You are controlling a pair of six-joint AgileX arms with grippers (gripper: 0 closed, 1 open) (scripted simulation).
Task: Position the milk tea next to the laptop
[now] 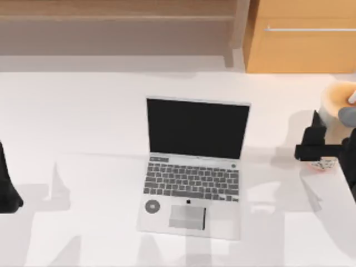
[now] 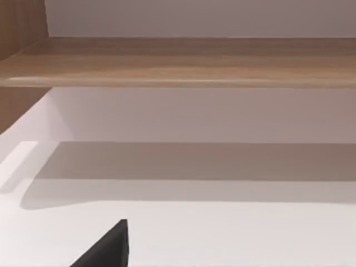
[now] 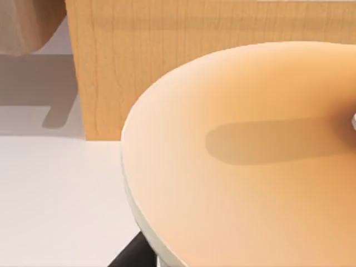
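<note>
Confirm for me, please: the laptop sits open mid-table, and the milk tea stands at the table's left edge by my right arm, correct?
Not quite: the milk tea stands at the table's right edge, not the left, as the top view shows. The laptop does sit open mid-table, and the right gripper is beside the cup.

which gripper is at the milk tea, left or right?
The right gripper, at the table's right edge beside the milk tea. The left gripper is parked at the left edge, far from it.
</note>
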